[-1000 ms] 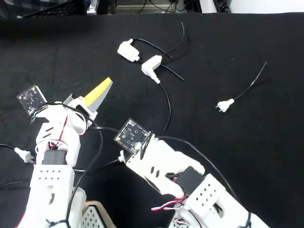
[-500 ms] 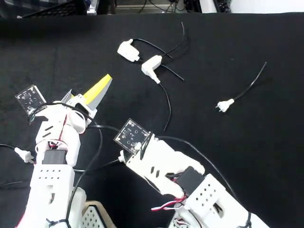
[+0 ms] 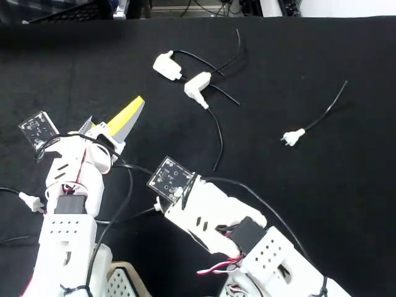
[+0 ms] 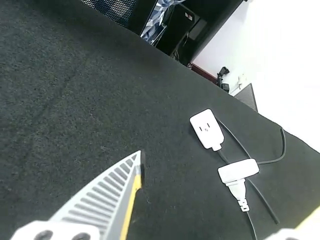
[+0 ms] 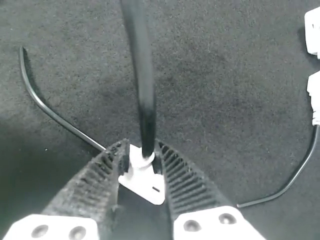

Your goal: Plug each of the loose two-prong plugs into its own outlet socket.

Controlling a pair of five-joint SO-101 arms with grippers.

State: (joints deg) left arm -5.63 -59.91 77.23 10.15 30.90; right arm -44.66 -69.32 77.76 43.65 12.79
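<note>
Plug in grasp, sockets far off
Fingers of the right gripper (image 5: 141,150) clench a white plug (image 5: 145,182) at its cable end; the left gripper (image 3: 114,114) hangs spread and empty. Well beyond, a bare socket (image 3: 166,64) waits beside a second socket (image 3: 198,84) that seems occupied. A loose plug (image 3: 293,137) lies apart.

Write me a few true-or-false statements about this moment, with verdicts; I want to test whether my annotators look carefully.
1. The right gripper has its fingers shut on a white plug. True.
2. The left gripper holds a plug. False: it is open and empty.
3. Two white sockets lie close together at the table's far side. True.
4. The loose plug on the high view's right side touches a socket. False: it lies well apart from both.
</note>
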